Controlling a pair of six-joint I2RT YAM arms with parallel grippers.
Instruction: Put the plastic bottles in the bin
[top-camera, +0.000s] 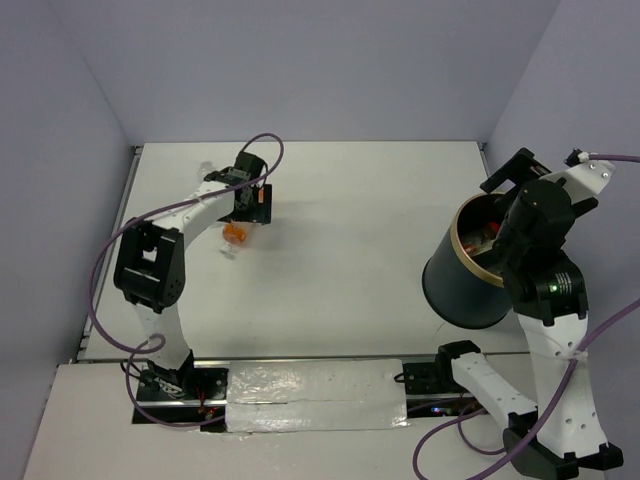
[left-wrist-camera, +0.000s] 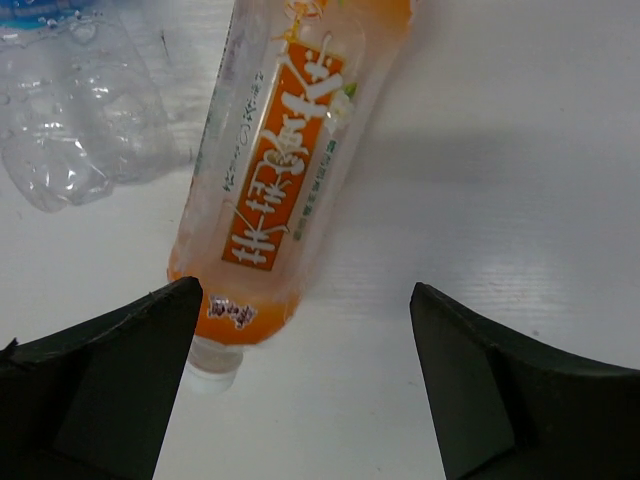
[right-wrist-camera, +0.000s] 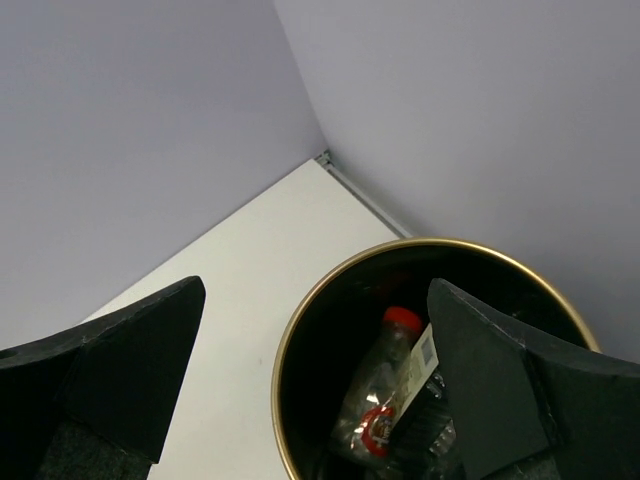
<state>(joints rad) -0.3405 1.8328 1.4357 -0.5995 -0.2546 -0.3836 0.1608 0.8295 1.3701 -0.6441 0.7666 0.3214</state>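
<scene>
Left wrist view: left tool (left-wrist-camera: 305, 295) spread wide, hovering over the orange bottle (left-wrist-camera: 280, 180) lying on the worktop (left-wrist-camera: 520, 150), a clear bottle (left-wrist-camera: 70, 120) just beside it. Right tool (right-wrist-camera: 315, 288) gapes wide above the bin (right-wrist-camera: 335, 330), red-capped bottle (right-wrist-camera: 385, 390) inside.

Robot test cell in a lab: a plain white table (top-camera: 360, 260) boxed in on three sides by bare lavender-grey panels (top-camera: 300, 60), with nothing on the walls. Two jointed machines, the left arm (top-camera: 150, 265) and the right arm (top-camera: 545, 290), are bolted side by side at the near edge, with purple cables (top-camera: 615, 158) looping loose off them. A wide strip of silvery tape (top-camera: 315, 395) is stuck flat on the board between the two bases.
</scene>
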